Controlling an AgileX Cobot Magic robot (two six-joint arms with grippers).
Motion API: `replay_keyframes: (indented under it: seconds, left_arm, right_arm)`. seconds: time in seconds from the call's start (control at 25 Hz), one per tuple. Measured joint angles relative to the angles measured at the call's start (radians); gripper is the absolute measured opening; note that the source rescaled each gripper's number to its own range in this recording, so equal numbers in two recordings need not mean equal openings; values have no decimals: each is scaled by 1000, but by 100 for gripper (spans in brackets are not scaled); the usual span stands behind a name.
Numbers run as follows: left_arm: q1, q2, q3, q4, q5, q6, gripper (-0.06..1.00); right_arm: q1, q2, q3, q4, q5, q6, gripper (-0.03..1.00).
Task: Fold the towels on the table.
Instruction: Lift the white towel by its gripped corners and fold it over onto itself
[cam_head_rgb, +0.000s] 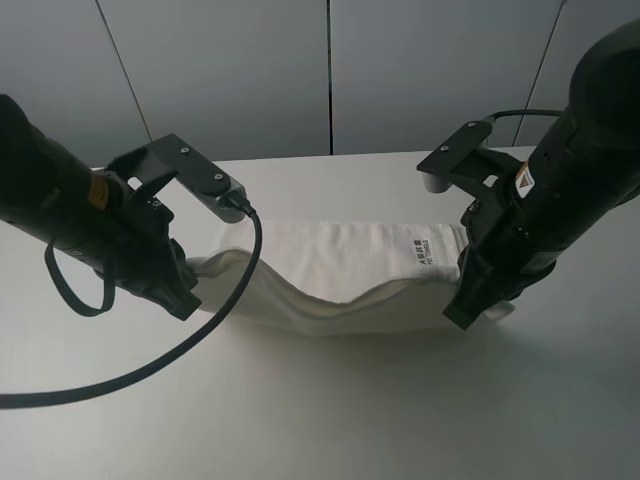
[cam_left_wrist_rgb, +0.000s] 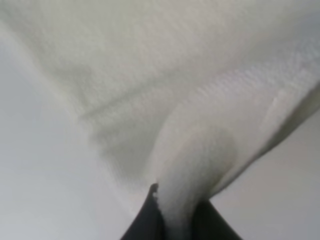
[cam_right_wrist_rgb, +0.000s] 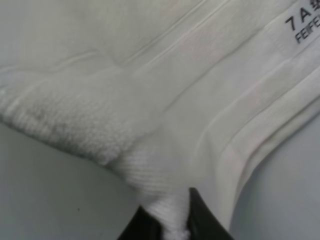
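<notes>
My left gripper (cam_head_rgb: 186, 298) is clamped on the left end of the one white towel (cam_head_rgb: 330, 275), which sags near the far edge of the table (cam_head_rgb: 330, 420), its single label (cam_head_rgb: 422, 250) toward the right end, where my right gripper (cam_head_rgb: 462, 308) is clamped.

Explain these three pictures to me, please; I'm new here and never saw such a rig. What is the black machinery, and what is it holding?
The black machinery is two robot arms, each ending in a gripper. The wide picture comes from a camera mounted high, looking down on a white table. The two close-ups come from cameras on the arms' wrists. One white terry towel with a small printed label lies on the table. The left gripper is shut on one end of it, the right gripper on the other, and the held edge dips between them.
</notes>
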Motion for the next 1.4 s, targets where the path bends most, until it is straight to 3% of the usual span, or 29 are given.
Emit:
replay_keyframes:
  seconds: [0.2,0.52,0.92,1.2,1.4]
  left_arm:
    - [0,-1,0,81,-44,-131,0]
    - [0,-1,0,296,-85,-380,0]
    - [0,109,0,411,-149,-489,0]
    - [0,132,0,521,-179,-589,0]
    - [0,131,0,709,-200,-774,0]
  right_arm:
    - [0,0,0,-86,-73,136,0]
    - [0,0,0,-247,-196,300,0]
    - [0,0,5,-458,-279,483,0]
    - [0,73,5,-549,-320,547,0]
    - [0,147,5,-696,-339,701,0]
